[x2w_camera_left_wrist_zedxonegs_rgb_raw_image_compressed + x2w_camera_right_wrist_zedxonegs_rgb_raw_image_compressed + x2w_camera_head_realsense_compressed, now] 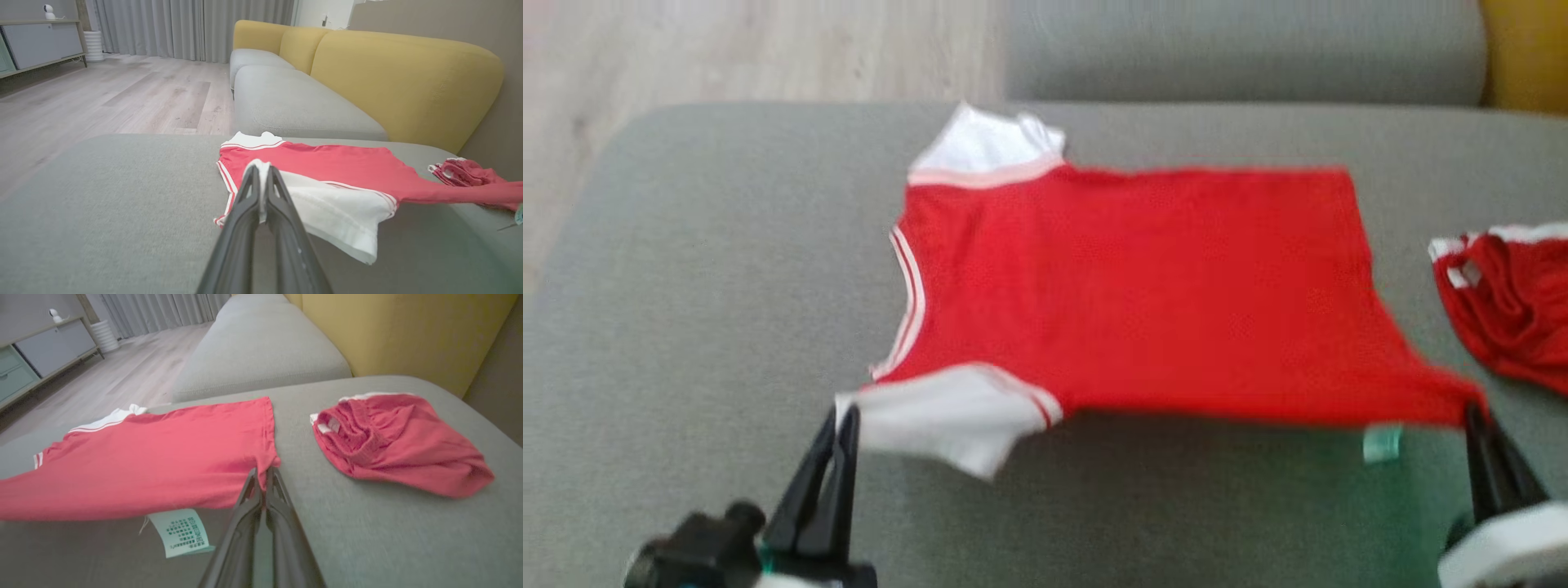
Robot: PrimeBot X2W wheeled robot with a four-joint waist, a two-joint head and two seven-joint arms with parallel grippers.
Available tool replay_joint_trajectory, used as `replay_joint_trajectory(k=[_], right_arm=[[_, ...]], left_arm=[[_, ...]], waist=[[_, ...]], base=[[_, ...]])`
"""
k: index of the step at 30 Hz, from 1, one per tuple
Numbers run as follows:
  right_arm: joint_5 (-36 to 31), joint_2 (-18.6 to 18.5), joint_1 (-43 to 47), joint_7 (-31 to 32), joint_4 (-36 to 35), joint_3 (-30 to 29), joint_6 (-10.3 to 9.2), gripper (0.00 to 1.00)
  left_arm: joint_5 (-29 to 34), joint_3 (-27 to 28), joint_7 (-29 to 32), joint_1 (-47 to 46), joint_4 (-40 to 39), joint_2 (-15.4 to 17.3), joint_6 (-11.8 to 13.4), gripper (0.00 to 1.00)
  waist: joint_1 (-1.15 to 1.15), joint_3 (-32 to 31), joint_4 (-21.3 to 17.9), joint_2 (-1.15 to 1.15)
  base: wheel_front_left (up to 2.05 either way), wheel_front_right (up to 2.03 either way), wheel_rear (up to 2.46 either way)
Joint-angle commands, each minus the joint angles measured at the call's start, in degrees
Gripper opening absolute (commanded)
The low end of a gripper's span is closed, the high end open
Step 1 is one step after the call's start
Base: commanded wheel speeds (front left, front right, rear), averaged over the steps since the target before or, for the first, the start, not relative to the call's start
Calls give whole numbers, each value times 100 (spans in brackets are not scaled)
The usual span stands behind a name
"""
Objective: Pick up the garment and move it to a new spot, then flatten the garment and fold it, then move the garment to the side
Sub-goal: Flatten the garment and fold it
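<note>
Grey sofa seat (703, 286): left tool (843, 416) clamped on the white sleeve (939, 412) of the red jersey (1135, 286) spread there, right tool (1474, 412) clamped on its hem corner (1437, 392). Best carry both ends level and taut, clear of the crumpled red shorts (1511, 302).

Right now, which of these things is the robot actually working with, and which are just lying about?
In the job: red shirt, near edge lifted; left gripper, shut on its white sleeve; right gripper, shut on its hem corner; grey cushion beneath.

Lying about: crumpled red garment at the robot's right; yellow sofa back; cabinet by the wall.
</note>
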Motion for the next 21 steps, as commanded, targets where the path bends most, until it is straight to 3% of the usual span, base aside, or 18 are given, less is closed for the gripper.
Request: replay_joint_trajectory(k=[1, 5, 12, 21], right_arm=[[56, -52, -184, 21, -277, 103, 39, 0], [181, -52, 231, 247, -445, 123, 39, 0], [189, -52, 60, 498, 405, 235, 39, 0], [206, -51, -561, 611, 1156, 393, 39, 0]], left_arm=[[20, 197, 10, -184, -241, 151, 55, 0], [-70, 17, 188, 128, -325, 176, 90, 0], [-259, -327, 237, -26, 418, -55, -277, 0], [-352, -383, 104, -749, 1304, -368, -690, 0]], waist=[[2, -202, 129, 0], [2, -284, 125, 0], [2, -254, 86, 0], [2, -45, -42, 0]], base=[[0, 0, 0], [0, 0, 0], [0, 0, 0], [0, 0, 0]])
